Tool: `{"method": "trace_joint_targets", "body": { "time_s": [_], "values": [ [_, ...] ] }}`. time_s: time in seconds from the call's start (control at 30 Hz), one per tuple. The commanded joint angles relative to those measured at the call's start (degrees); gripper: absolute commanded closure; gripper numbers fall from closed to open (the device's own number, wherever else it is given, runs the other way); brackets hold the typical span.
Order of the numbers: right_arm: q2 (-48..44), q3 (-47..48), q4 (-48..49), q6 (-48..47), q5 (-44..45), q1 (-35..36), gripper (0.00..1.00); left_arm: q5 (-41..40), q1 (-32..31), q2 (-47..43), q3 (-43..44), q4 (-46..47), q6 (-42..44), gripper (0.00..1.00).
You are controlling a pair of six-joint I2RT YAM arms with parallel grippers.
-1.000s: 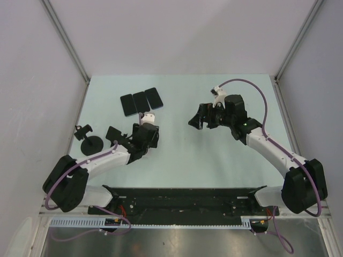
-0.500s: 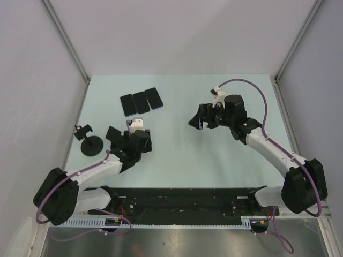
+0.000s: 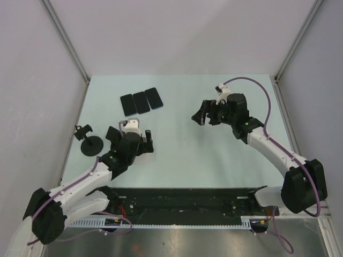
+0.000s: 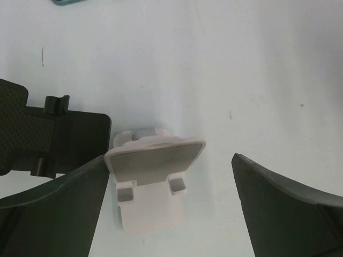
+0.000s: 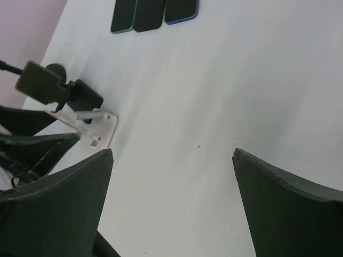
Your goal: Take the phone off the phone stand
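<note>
Three dark phones (image 3: 141, 101) lie flat side by side at the far left of the table, and they show along the top of the right wrist view (image 5: 153, 13) too. The white phone stand (image 4: 153, 179) sits on the table with nothing on it. It lies between the wide-apart fingers of my left gripper (image 4: 169, 157), close to the left finger. From above, the white stand (image 3: 132, 126) peeks out just on the near side of the left gripper (image 3: 133, 135). My right gripper (image 3: 202, 115) hangs open over bare table at the centre right, holding nothing (image 5: 172, 151).
A black stand with a round base (image 3: 90, 143) stands near the table's left edge. Another black holder (image 4: 53, 134) lies just left of the white stand. Walls close in the table on the left, back and right.
The left arm has pulled back toward the near left, the white stand moving with it, and its jaws have then opened wide off the stand. The right gripper has shifted slightly away.
</note>
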Motion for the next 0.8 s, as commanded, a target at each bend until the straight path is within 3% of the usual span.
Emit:
{"method": "trace_joint_targets", "body": {
  "time_s": [0.0, 0.3, 0.53, 0.77],
  "values": [
    [-1.6, 2.3, 1.2, 0.7, 5.7, -1.2, 0.0, 3.9, 0.4, -8.4, 2.7, -3.1, 1.0, 0.0],
    [-11.4, 2.3, -7.9, -0.9, 18.7, -5.1, 0.0, -0.8, 0.5, -23.0, 10.5, -12.6, 4.3, 0.0],
    [-26.0, 2.3, -18.2, -4.8, 32.0, -12.2, 0.0, -7.4, 0.4, -35.0, 15.9, -16.8, 7.8, 0.0],
    [-42.6, 2.2, -27.2, -11.0, 40.8, -13.3, 0.0, -9.3, 0.4, -44.0, 19.5, -21.5, 9.2, 0.0]
  ]
}}
